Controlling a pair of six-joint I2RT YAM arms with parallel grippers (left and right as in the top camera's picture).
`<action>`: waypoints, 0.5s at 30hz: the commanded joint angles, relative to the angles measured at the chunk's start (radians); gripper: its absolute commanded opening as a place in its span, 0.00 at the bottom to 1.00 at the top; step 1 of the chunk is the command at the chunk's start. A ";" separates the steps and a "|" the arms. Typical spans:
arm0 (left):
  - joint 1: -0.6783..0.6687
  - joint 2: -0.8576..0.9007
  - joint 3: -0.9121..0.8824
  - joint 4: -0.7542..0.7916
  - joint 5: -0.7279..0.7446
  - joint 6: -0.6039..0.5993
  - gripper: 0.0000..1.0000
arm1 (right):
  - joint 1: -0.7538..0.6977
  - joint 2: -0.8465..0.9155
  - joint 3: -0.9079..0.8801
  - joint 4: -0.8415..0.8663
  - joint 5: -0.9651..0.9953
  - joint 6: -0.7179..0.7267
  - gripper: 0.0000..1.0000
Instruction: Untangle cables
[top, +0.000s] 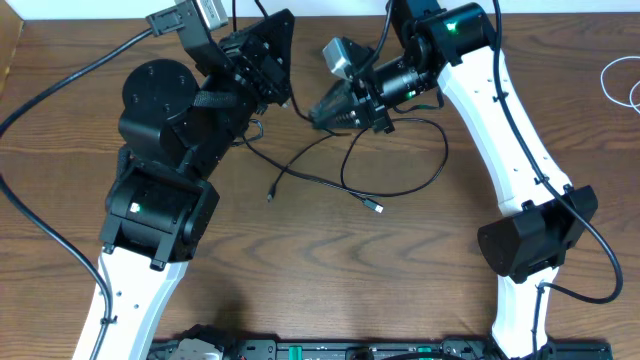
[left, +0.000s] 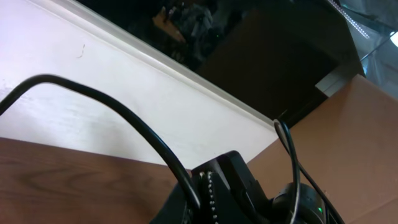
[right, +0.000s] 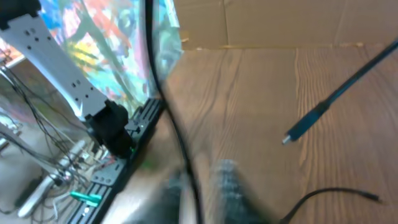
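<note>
The black cable (top: 400, 190) sprawls in loose loops on the wooden table, with one plug end (top: 376, 207) near the middle and another (top: 270, 196) to its left. A white cable (top: 622, 80) curls at the far right edge. My left gripper (top: 284, 98) is raised at the back centre. In the left wrist view it (left: 208, 186) is shut on a strand of the black cable (left: 124, 115). My right gripper (top: 313, 115) points left, its tips well below and in front of the left one's. Its blurred fingers (right: 230, 183) straddle the black cable (right: 163, 93) with a gap still showing.
Thick black arm wires (top: 60, 85) run across the back left of the table. A cardboard wall (right: 280, 25) stands at the left end of the table. An equipment rail (top: 300, 350) lines the front edge.
</note>
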 joint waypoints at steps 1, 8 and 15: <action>0.004 -0.005 0.014 0.007 -0.010 -0.017 0.08 | 0.008 0.001 0.002 -0.001 -0.022 0.015 0.50; 0.004 -0.005 0.014 0.018 -0.010 -0.035 0.08 | 0.050 0.001 0.002 0.003 0.027 0.015 0.47; 0.004 -0.004 0.014 0.001 -0.010 -0.035 0.08 | 0.071 0.001 0.002 0.104 0.040 0.164 0.01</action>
